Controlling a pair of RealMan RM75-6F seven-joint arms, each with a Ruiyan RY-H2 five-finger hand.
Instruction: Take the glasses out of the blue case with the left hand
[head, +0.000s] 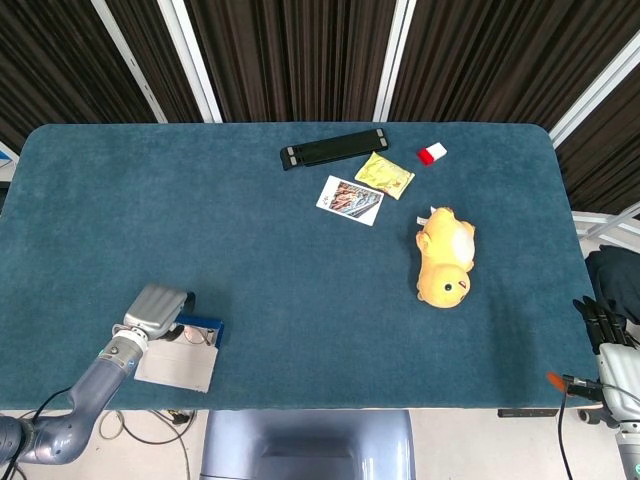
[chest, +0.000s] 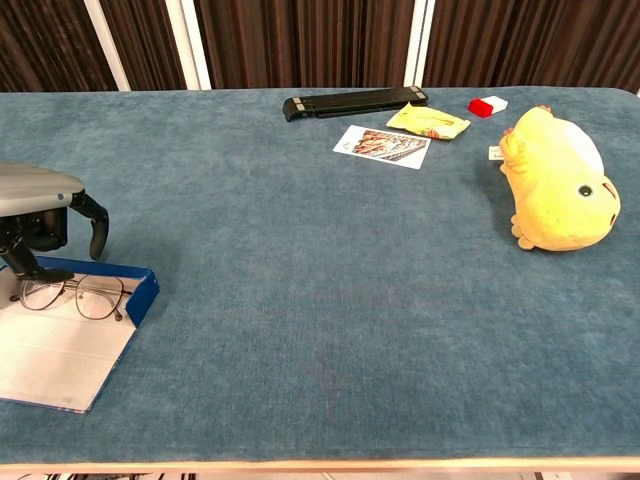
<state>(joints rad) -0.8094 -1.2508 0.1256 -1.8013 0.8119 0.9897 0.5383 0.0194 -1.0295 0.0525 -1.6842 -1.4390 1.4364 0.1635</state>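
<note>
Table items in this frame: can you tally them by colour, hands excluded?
Blue: 1, the open case
Metal/clear: 1, the glasses lying in the case
Black: 1, flat bar
Yellow: 2, plush toy and packet
Red and white: 1, small block
Printed, mixed colours: 1, card
Total: 7

head view steeply overhead, chest view low, both sharing table (head: 300, 270)
</note>
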